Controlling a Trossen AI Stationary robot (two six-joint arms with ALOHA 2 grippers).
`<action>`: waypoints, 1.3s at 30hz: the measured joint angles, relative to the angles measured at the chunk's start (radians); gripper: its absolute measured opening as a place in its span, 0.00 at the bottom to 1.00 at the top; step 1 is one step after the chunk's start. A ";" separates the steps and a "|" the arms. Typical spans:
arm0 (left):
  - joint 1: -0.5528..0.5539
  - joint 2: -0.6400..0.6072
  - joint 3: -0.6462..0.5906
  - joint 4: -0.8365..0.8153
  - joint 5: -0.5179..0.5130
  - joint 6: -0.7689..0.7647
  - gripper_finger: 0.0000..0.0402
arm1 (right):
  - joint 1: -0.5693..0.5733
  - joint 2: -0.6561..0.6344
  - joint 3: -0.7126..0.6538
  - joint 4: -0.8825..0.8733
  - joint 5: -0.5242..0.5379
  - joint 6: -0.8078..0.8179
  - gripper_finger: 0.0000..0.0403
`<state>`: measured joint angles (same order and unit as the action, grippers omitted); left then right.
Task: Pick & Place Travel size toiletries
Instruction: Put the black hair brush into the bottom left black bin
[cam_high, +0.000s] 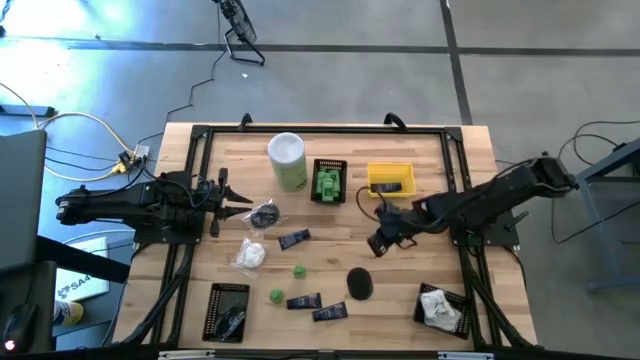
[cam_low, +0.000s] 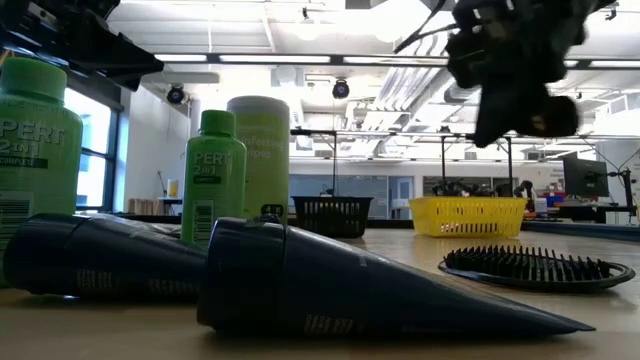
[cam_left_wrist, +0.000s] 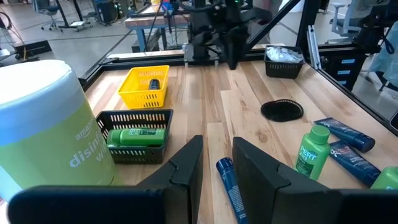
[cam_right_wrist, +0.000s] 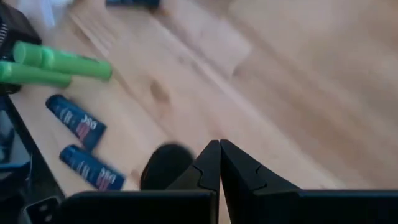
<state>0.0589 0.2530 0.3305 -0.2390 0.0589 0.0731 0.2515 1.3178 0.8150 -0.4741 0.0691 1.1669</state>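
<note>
Hovering above the middle-right of the worktop, your right gripper has its fingers pressed together with nothing between them. Below and just ahead of those fingers lies the dark round piece, flat on the wood and not touched. Two navy tubes lie side by side beyond it toward the front edge, next to two little green bottles that stand upright.

Your left gripper sits raised at the left side of the worktop, its fingers partly apart and holding nothing. A third navy tube lies on the wood just ahead of those fingers, in line with the gap but outside it. Beside that gripper you have a dark round brush-like piece and a white soft packet, both free on the worktop.

At the back, the tall white-and-green canister stands next to a black mesh basket that holds green bottles lying down, and the yellow basket holds a dark item. A black basket at the front right holds white packets, and a flat black tray lies at the front left.
</note>
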 joint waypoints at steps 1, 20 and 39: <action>0.000 0.000 0.000 0.000 0.000 0.000 0.21 | 0.018 0.007 0.000 0.001 0.001 0.043 0.01; 0.000 0.000 0.000 0.004 0.000 0.000 0.21 | 0.161 0.114 0.000 0.053 0.044 0.335 0.32; 0.000 0.000 0.000 0.006 0.000 0.008 0.21 | 0.201 0.344 -0.001 0.285 -0.080 0.377 0.48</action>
<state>0.0589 0.2527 0.3305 -0.2333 0.0589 0.0811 0.4526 1.6613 0.8139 -0.1895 -0.0109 1.5440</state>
